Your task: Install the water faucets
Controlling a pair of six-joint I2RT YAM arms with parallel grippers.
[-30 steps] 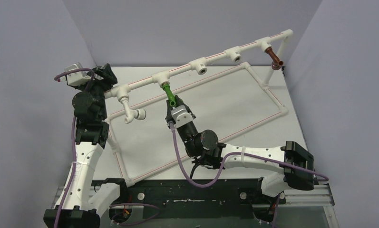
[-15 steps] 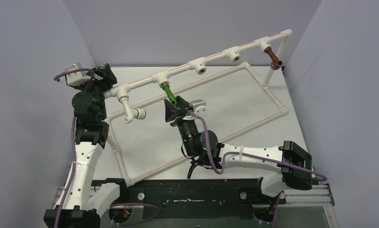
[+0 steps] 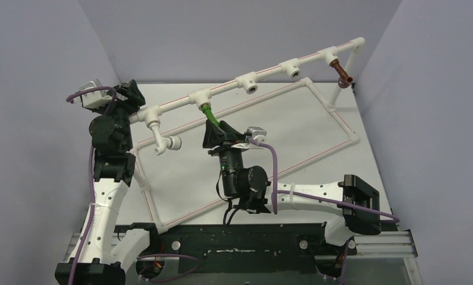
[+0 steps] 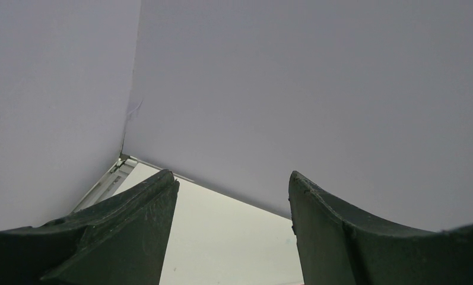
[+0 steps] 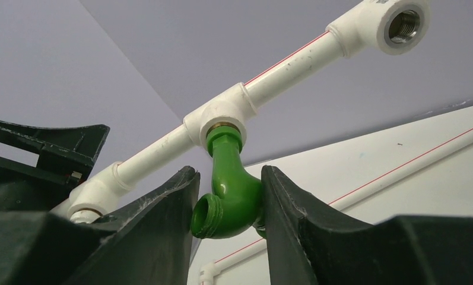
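Note:
The bright green faucet (image 3: 209,114) hangs by its threaded end from a white tee (image 5: 219,119) of the raised pipe (image 3: 269,71). My right gripper (image 3: 217,132) reaches up from below and is part open round its bend. In the right wrist view the green faucet (image 5: 231,193) touches both fingers (image 5: 162,225), its spout mouth against the left one. The reddish-brown faucet (image 3: 342,70) hangs from the tee at the pipe's far right end. My left gripper (image 3: 132,90) stands open and empty by the pipe's left end, and its camera sees only wall and table between the fingers (image 4: 136,225).
A white bent tap (image 3: 165,141) hangs from the leftmost tee. Two tees (image 3: 249,84) (image 3: 292,69) between the green and brown faucets have bare sockets, one of them seen as a socket (image 5: 405,22). The frame's lower pipe rectangle (image 3: 335,113) lies on the table.
The right wrist has rolled about an eighth of a turn, swinging its camera from above the gripper to its right side, and its jaws have widened. The green faucet looks a little shorter. The left arm has stayed still.

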